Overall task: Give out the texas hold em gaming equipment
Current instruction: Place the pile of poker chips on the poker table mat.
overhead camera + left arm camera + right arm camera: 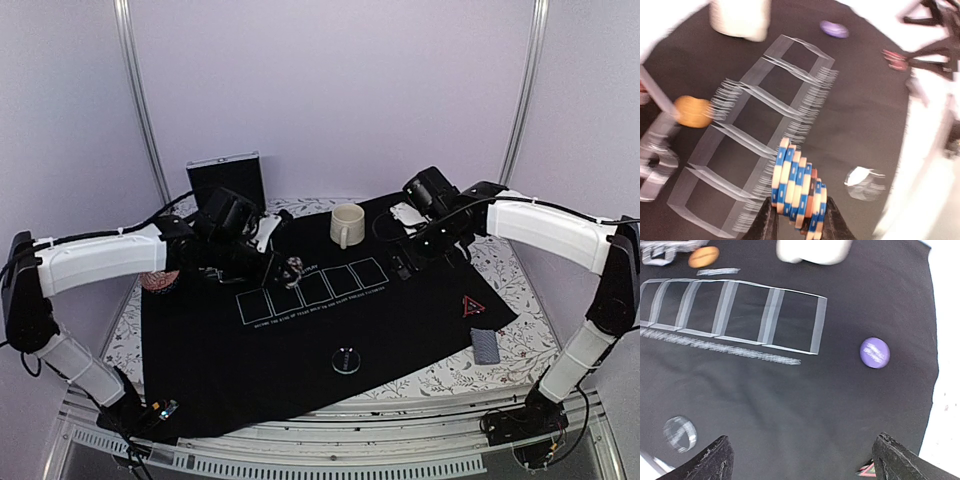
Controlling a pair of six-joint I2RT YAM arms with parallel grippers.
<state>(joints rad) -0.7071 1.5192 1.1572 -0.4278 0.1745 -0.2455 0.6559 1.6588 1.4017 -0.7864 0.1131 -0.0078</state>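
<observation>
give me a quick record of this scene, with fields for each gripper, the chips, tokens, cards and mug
left gripper: shut on a stack of poker chips, chips on edge between its fingers
right gripper: open, empty, over the black mat
purple disc: flat on the mat, right of the printed card boxes
orange disc: on the mat beside the boxes
red-edged triangle: mat's right side
playing cards: small stack near the mat's right corner
cream mug: upright, behind the boxes
</observation>
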